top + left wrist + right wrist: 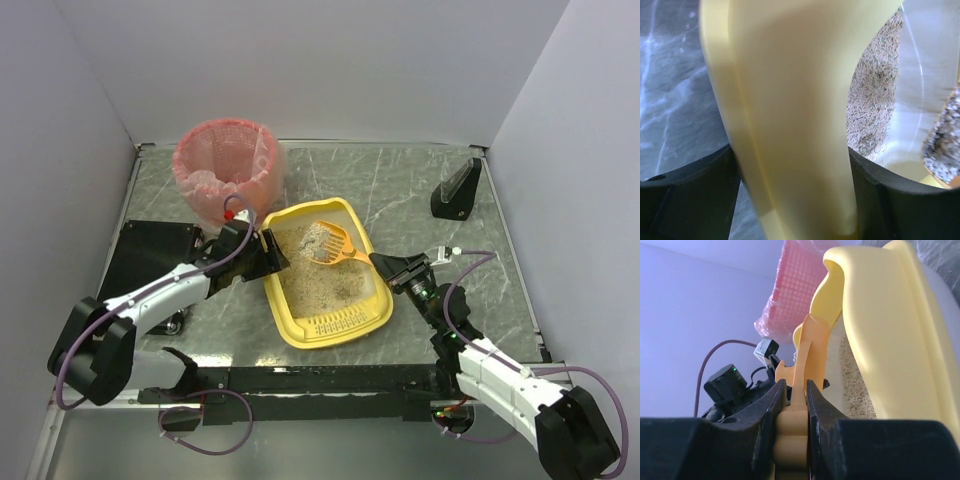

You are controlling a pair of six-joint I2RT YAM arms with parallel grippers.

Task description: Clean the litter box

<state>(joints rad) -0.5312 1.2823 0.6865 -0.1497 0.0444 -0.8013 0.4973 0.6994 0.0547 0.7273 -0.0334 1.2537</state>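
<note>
The yellow litter box lies near the middle of the dark marbled table, its slotted lip toward the arms and beige litter spread over its floor. The left gripper is at the box's left rim. In the left wrist view the rim stands between the two black fingers but they are still closing, so the box is not yet gripped there. The right gripper is closed tight on the handle of the small orange slotted scoop at the box's right side, and the scoop head, heaped with pale clumped litter, is over the far end of the box. Just beyond the far-left corner stands the pink-lined round basket – close to the box, though whether they touch is unclear.
</note>
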